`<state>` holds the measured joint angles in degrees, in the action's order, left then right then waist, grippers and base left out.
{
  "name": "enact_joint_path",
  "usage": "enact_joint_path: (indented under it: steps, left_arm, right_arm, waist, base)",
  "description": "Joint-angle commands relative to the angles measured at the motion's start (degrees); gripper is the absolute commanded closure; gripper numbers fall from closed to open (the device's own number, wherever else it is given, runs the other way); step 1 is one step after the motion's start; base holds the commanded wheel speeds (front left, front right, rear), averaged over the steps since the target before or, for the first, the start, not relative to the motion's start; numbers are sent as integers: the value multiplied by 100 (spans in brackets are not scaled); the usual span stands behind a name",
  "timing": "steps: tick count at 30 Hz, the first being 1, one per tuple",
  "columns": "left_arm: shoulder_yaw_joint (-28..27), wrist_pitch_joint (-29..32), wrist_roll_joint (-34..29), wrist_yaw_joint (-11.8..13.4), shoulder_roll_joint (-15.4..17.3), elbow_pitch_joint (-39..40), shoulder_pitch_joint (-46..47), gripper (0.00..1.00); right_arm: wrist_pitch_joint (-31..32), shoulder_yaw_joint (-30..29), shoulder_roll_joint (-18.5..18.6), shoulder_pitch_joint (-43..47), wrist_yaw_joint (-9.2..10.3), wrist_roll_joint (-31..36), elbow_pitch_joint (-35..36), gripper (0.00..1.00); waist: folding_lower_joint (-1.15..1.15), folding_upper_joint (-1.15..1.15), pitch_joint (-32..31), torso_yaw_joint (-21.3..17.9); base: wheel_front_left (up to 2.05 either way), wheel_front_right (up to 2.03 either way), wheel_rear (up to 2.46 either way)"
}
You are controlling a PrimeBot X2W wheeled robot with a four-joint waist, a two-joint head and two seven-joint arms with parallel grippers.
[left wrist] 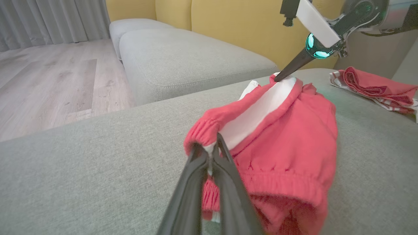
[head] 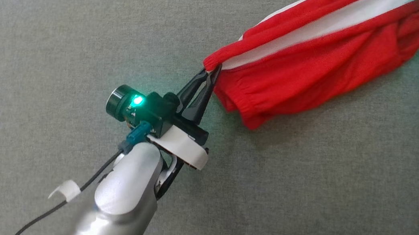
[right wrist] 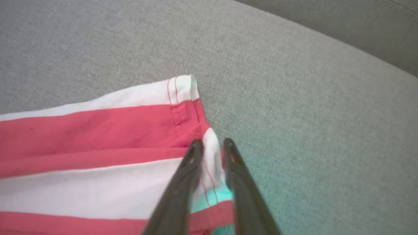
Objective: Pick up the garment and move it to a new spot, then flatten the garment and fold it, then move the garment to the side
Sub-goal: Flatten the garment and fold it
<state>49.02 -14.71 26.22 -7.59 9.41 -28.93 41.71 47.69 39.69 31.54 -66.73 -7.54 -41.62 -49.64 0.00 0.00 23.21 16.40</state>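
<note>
Red-and-white garment lies stretched on the grey sofa cushion. The left tool pinches its elastic waistband. The right tool straddles the far hem; I cannot tell whether it grips.

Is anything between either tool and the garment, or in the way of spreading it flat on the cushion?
Nothing visible. The left tool is clamped on one corner of the garment, and the right tool straddles the hem at its far end. Bare cushion surrounds it; another red-and-white cloth lies farther off, past the right tool.
</note>
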Motion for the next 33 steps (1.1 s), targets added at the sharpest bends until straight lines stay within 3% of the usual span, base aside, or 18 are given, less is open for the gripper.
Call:
enact_joint_path:
  steps: [1,2,5,15,21,22,25,33]
  left_arm:
    - [-192,-29,70,10,47,4,247,35]
    - [-186,-29,95,10,28,-75,277,0]
    - [-231,-29,135,10,-32,-289,368,0]
    - [-869,-29,-124,10,-134,-434,339,0]
    - [-1634,-29,-350,10,10,-182,-21,0]
    - [-1915,-29,-417,10,53,-34,-178,0]
    - [-2365,-29,-510,39,92,250,-443,0]
    - [-3414,-29,-731,90,-22,1160,-1275,0]
  right_arm:
    - [-143,-49,-13,-188,5,61,162,0]
    - [-211,-34,-20,-208,5,88,169,0]
    - [-547,-13,-36,-290,5,186,183,0]
    - [-2544,158,-154,-463,5,468,211,0]
    - [-3840,234,-308,-207,5,226,264,0]
    - [-4340,279,-326,-50,5,127,405,0]
    - [-5035,250,-329,242,5,-18,549,0]
    - [-6166,-92,-469,1282,5,-3,768,0]
  waist:
    - [0,0,31,30]
    - [0,0,43,37]
    - [0,0,77,47]
    - [0,0,-60,-95]
    - [0,0,-401,-386]
    - [0,0,-542,-490]
    - [0,0,-762,-648]
    - [0,0,-1292,-1047]
  base:
    - [0,0,0]
    - [0,0,0]
    - [0,0,0]
    - [0,0,0]
    - [0,0,0]
    - [0,0,0]
    - [0,0,0]
    - [0,0,0]
